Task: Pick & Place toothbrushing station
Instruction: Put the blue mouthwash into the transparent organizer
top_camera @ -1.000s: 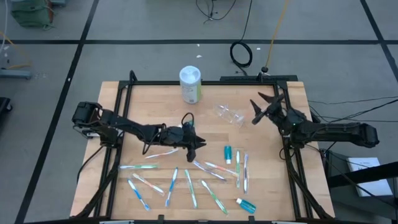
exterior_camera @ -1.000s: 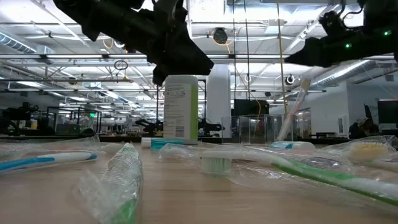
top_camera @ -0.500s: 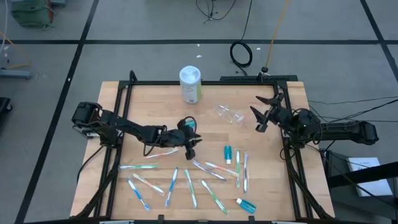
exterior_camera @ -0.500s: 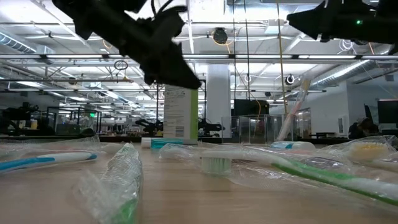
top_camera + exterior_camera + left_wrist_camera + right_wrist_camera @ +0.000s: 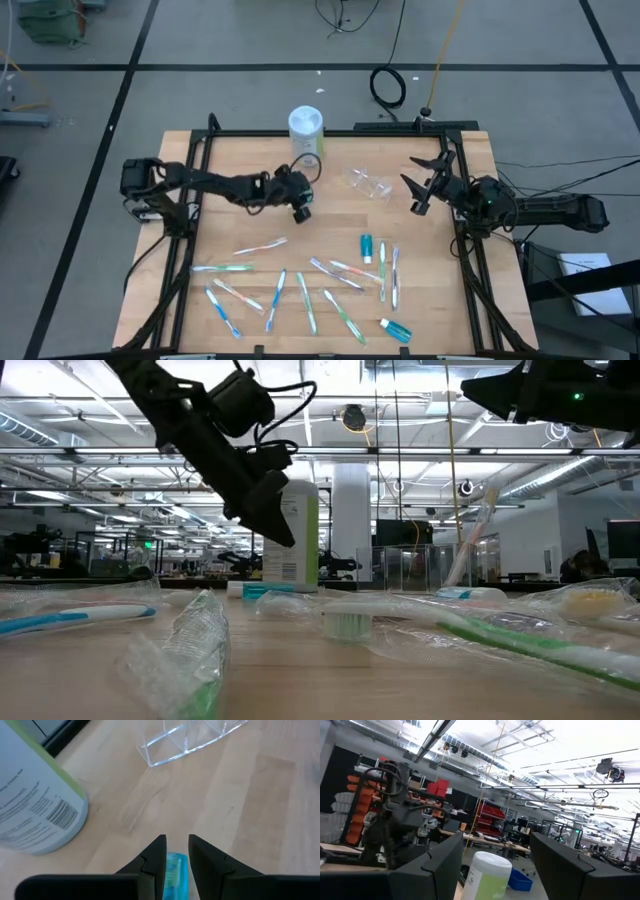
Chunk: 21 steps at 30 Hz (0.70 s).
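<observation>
High view: a clear divided holder stands near the surface's (image 5: 230, 170) far edge, toothbrushes (image 5: 300, 290) spread along the near edge. Left gripper (image 5: 302, 208) hangs just beside the canister (image 5: 306, 136), jaws part open above a teal tube (image 5: 174, 875). Two more tubes (image 5: 367, 247) lie toward the right edge. Right gripper (image 5: 415, 190), jaws released, hovers beside the holder.

Between spread fingers (image 5: 437, 862) — the canister (image 5: 487, 872), perhaps the left arm (image 5: 395, 827) beside it.
</observation>
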Each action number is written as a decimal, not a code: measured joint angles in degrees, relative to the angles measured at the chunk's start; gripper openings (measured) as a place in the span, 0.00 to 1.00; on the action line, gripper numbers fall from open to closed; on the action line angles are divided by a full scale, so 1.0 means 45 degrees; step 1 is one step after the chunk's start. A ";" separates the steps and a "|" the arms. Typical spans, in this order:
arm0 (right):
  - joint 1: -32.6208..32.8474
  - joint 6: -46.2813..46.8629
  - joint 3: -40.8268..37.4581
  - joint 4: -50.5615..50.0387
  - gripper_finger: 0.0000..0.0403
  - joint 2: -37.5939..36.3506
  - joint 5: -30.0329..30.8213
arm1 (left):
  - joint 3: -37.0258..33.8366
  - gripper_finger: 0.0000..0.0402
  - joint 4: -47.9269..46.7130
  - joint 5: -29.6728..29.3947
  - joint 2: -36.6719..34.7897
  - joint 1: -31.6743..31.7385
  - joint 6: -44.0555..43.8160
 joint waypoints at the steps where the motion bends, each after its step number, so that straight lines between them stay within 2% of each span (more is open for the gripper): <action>1: 0.0000 0.0001 0.0002 0.0004 0.55 0.0000 0.0002 | 0.0057 0.22 -0.0139 0.0239 0.0000 0.0202 0.0169; 6: 0.0000 0.0001 0.0002 0.0008 0.55 0.0000 0.0007 | 0.0548 0.22 -0.0234 0.0878 0.0001 0.0849 0.0992; 10: 0.0000 0.0010 0.0002 0.0054 0.55 0.0000 0.0011 | 0.1056 0.22 -0.0162 0.0850 0.0000 0.1025 0.0986; 14: 0.0000 0.0010 0.0002 0.0102 0.55 0.0000 0.0012 | 0.1335 0.22 -0.0153 0.0811 0.0002 0.1032 0.1816; 21: 0.0000 0.0015 0.0002 0.0102 0.55 0.0019 0.0012 | 0.1341 0.23 -0.1044 0.0917 0.0001 0.1026 0.1422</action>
